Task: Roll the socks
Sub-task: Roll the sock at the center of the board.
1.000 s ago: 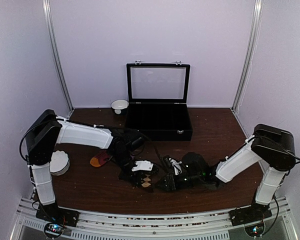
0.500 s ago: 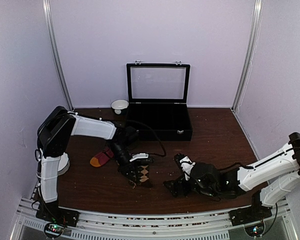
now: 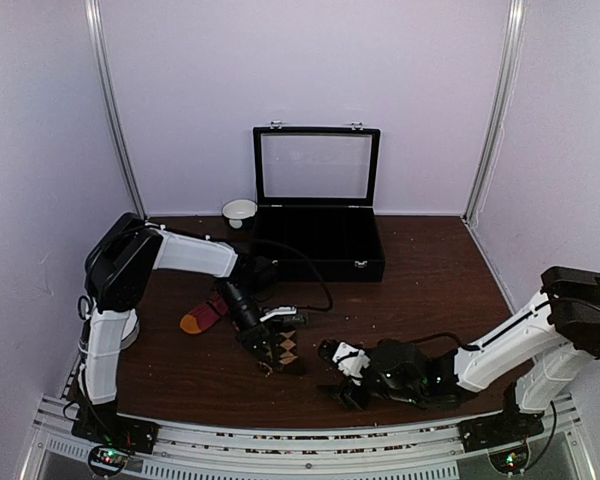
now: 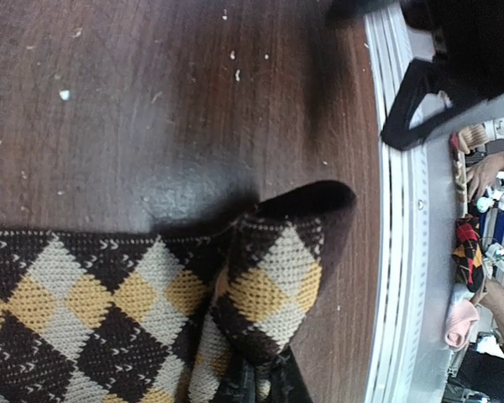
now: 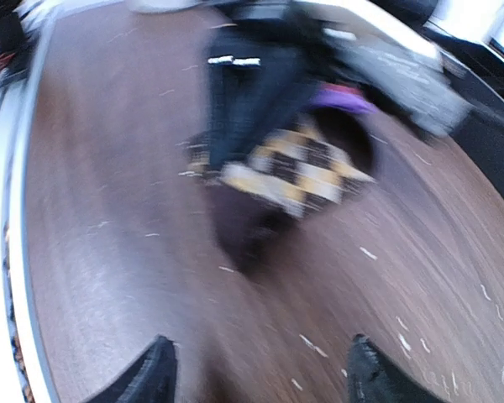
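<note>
Since the right claw is empty, spread apart, the unrolled argyle sock is clamped by the left claw.

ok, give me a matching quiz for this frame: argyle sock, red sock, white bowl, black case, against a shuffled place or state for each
1. argyle sock
2. red sock
3. white bowl
4. black case

A. lid standing open
B. at the back of the table, just left of the case
C. pinched by the left gripper
D. lying flat, no gripper on it

Pairs: 1-C, 2-D, 3-B, 4-A
</note>
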Robot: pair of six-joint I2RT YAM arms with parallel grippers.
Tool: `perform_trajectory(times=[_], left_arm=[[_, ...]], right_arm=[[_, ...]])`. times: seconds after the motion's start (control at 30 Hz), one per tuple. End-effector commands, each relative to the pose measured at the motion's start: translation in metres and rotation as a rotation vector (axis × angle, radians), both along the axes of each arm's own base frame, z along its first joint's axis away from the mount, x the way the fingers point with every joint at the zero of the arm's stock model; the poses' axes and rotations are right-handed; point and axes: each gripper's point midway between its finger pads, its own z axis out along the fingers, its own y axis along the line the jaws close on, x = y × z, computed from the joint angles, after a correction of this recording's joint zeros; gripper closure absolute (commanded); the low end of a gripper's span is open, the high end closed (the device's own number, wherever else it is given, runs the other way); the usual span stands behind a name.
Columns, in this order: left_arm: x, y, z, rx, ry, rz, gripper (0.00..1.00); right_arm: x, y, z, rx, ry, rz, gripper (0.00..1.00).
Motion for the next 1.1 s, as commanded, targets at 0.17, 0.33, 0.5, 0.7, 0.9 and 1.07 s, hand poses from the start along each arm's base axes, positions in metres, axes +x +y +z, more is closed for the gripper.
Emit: perform_trajectory(times=[0.17, 0.33, 0.5, 0.7, 0.9, 1.07], left_arm=[[-0.013, 0.015, -0.018, 0.066, 0.07, -0.051, 0.99], [-0.016, 0.016, -0.015, 0.06, 0.083, -0.062, 0.98], [-0.022, 0.019, -0.011, 0.046, 0.103, -0.089, 0.99], [-0.028, 0.023, -0.009, 0.034, 0.126, -0.124, 0.99], [-0.032, 0.029, -0.012, 0.049, 0.135, -0.143, 0.99], [-0.033, 0.029, -0.011, 0.042, 0.14, -0.145, 0.99]], right_arm=[[-0.006, 0.074, 0.008, -0.034, -0.134, 0.348, 0.42], [-0.004, 0.088, 0.005, -0.068, -0.14, 0.409, 0.46], [-0.006, 0.089, -0.004, -0.087, -0.083, 0.476, 0.49], [-0.016, 0.093, -0.014, -0.121, -0.03, 0.554, 0.5], [-0.022, 0.1, -0.024, -0.134, 0.014, 0.589, 0.56], [-0.019, 0.102, -0.034, -0.174, 0.017, 0.587, 0.57]])
